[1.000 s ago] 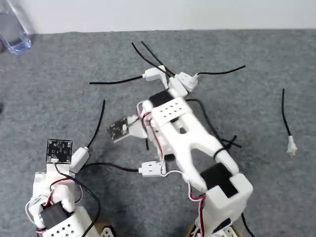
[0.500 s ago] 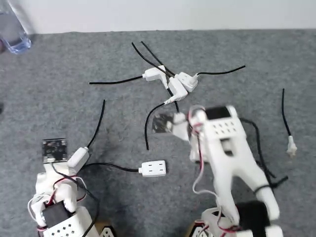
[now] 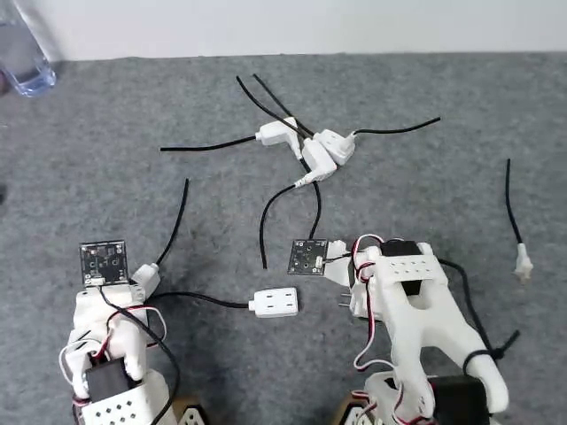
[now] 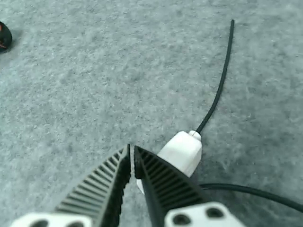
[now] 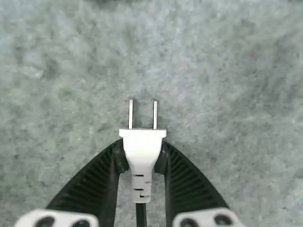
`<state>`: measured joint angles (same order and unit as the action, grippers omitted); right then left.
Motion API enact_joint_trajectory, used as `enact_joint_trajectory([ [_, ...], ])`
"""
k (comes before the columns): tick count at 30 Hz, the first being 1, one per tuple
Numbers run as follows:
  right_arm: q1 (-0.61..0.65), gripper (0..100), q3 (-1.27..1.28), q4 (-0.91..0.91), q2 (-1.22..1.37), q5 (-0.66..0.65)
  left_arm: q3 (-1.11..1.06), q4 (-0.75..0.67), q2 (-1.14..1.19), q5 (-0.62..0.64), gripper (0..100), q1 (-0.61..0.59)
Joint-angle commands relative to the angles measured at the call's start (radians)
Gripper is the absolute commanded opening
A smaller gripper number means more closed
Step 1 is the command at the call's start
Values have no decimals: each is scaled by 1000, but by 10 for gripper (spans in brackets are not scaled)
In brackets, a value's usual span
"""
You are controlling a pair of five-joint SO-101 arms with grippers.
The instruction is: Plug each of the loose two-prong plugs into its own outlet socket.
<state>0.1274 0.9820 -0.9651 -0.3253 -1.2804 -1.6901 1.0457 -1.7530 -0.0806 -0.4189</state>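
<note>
White plug [image 5: 142, 142] in right pincer [image 5: 142, 152], cord [image 5: 140, 211] cropped

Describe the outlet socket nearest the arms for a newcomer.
On the grey mat, find the right gripper. Beside it the outlet socket is a flat white block on a black cord, lying alone, unlike the tangled cluster farther back.

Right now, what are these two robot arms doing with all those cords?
They are plugging cords into sockets. The right gripper is shut on a white two-prong plug, its prongs pointing out above the grey carpet and not yet in anything. A white outlet socket lies between the arms. The left gripper is shut and empty, beside a white connector on a black cord. More plugs lie tangled farther back, and one loose plug lies far right.
</note>
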Motion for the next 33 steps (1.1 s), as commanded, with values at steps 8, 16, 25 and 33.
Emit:
enact_joint_trajectory([
  [8,15,147,-9,18,-42,57,4,9,-2,8,13,5],
  [16,90,159,-9,19,-42,55,4,14,-2,8,13,3],
  [25,7,173,-86,-36,-44,54,4,20,-2,6,13,3],
  [33,4,173,-218,-229,-44,54,4,20,-2,6,13,3],
])
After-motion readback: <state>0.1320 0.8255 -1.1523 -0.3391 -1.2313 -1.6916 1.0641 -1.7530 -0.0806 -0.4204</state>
